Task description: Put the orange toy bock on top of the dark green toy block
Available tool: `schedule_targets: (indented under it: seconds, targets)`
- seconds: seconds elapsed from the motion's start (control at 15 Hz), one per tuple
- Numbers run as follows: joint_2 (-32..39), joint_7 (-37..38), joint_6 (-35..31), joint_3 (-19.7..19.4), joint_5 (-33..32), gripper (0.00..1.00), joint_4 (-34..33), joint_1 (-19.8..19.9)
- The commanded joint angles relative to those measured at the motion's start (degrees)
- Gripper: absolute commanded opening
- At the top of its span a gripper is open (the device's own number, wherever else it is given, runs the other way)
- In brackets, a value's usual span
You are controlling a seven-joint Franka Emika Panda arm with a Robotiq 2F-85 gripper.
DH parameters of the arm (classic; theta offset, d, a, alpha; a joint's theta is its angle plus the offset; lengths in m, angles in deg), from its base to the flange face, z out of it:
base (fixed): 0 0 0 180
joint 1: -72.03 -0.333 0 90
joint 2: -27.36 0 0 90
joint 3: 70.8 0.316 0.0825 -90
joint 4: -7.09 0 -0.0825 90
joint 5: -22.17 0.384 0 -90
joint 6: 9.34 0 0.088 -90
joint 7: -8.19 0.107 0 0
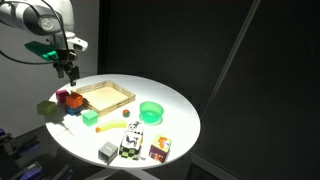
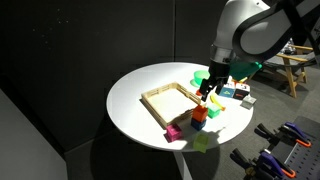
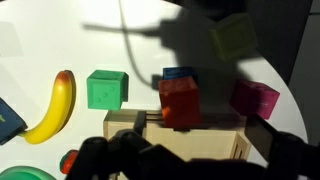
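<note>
**Entry: stacking task, approach stage**

1. Bench [image 1: 180, 125]: round and white, with items grouped toward its left in this exterior view.
2. Gripper [image 1: 68, 70]: hangs above the block cluster, at upper left of the frame, clear of every item. In the wrist view its dark fingers [image 3: 112, 152] stand wide apart along the bottom edge, with nothing between them.
3. Orange block [image 3: 180, 102]: centre of the wrist view, just above the far edge of the wooden tray [image 3: 195, 142]. In an exterior view it lies below the gripper [image 2: 207, 93], at the tray's corner [image 2: 199, 116].
4. Dark bluish block [image 3: 178, 73]: directly under the orange block and overlapped by it. The two are stacked.
5. Olive-green block [image 3: 232, 38]: upper right of the wrist view, apart from the orange block. It is the duller of 2 greens and is judged to be the target, though not with certainty.
6. Bright green block [image 3: 105, 88]: left of the orange block and near it.
7. Magenta block [image 3: 254, 98]: right of the orange block.
8. Banana [image 3: 52, 105]: far left of the wrist view.
9. Green bowl [image 1: 151, 111]: right of the tray, uninvolved.

**Step in hand (judged):** lining up over the orange block before any grasp. The stack on the duller green block is not yet made.

**Next move calls for:** a straight descent with 1 finger on each side of the orange block, clearing the tray edge and the 2 close neighbours. The gripper then closes, lifts and carries the block toward the duller green block.
</note>
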Motion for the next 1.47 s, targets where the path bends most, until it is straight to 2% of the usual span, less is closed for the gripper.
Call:
schedule_targets:
  seconds: [0.0,0.6,1.4]
  targets:
    - [2.3,-0.6,-1.8,-0.1,-1.4,1.00,-0.1,0.4]
    - [6.4,-3.3,-4.7,-0.3,-4.4,1.00,-1.3,0.1]
    - [12.4,-3.2,-4.5,-1.0,-5.8,1.00,-7.5,-0.1]
